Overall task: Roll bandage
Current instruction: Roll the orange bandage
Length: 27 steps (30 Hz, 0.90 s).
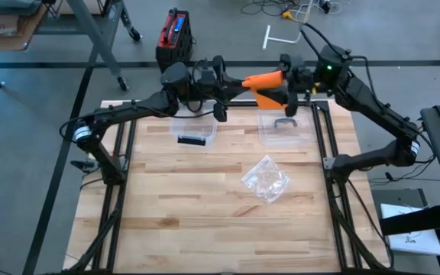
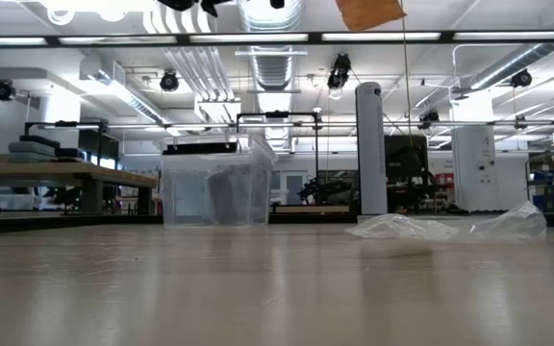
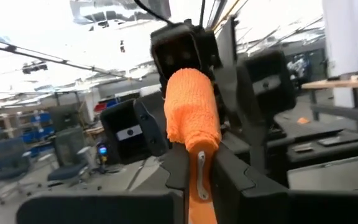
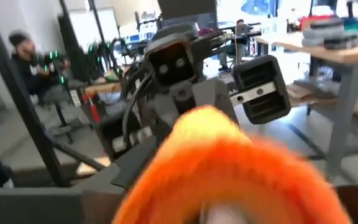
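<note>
- Surface (image 1: 205,198): pale wooden top on a dark frame; both arms reach in over its far edge, the left arm (image 1: 121,114) from the left side and the right arm (image 1: 373,107) from the right.
- Bin: clear plastic, near the far edge, with a black latch on its near rim; in the low view it (image 2: 214,187) stands upright on the surface.
- Bin lid (image 1: 285,128): clear plastic, lying flat beside the bin and toward the right arm's side, with a grey curved handle on top.
- Crumpled clear plastic bag (image 1: 266,179): lies on the surface nearer the middle, apart from the bin and its lid; it (image 2: 421,227) shows low and flat in the low view.
- Bandage (image 1: 264,85): orange, partly rolled, held in the air above the far edge of the surface between the two hands, with a loose orange flap hanging below the roll. From the low view only that flap (image 2: 369,12) shows, at the top edge.
- Left hand (image 1: 221,85): raised over the far edge, fingers pressed together, pinching the orange bandage (image 3: 191,118) and its loose tail.
- Right hand (image 1: 290,82): raised opposite the left hand, at the other end of the roll; its own view is filled by the blurred orange roll (image 4: 229,174), and its fingers are partly spread.
</note>
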{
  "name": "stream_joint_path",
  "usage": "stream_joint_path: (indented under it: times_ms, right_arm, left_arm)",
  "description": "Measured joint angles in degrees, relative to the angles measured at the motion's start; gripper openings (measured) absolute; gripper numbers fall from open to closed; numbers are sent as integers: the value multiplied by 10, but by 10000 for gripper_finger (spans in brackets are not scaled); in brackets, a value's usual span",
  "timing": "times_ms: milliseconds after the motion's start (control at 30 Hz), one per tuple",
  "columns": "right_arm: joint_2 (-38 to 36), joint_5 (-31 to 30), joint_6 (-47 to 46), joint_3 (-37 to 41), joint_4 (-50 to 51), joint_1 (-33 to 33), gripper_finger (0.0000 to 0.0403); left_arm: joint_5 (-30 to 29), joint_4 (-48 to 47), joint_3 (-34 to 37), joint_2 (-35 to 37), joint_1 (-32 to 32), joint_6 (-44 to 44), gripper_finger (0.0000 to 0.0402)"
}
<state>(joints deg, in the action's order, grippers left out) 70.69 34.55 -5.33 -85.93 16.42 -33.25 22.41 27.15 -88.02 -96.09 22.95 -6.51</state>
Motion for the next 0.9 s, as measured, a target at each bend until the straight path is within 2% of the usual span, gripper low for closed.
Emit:
stream_joint_path:
  times_ms: [200, 400, 567, 667, 833, 900]
  right_arm:
    - [-49, 4, 183, 0, 61, 0, 215]
    - [-41, 1, 188, 0, 51, 5, 194]
    - [-19, 0, 188, 0, 48, 7, 152]
    - [-5, -5, 189, 0, 51, 8, 112]
    - [-4, -94, 243, 0, 73, 8, 16]
    - [-5, -118, 254, 0, 78, 7, 9]
  left_arm:
    - [37, 14, -1, 28, 7, 70, 31]
    - [54, 5, 0, 29, 5, 118, 32]
    - [54, 14, 0, 29, -1, 132, 34]
    - [57, 14, 0, 29, -7, 140, 32]
    - [86, 14, 0, 29, -9, 181, 36]
    - [106, 13, 1, 29, -12, 200, 36]
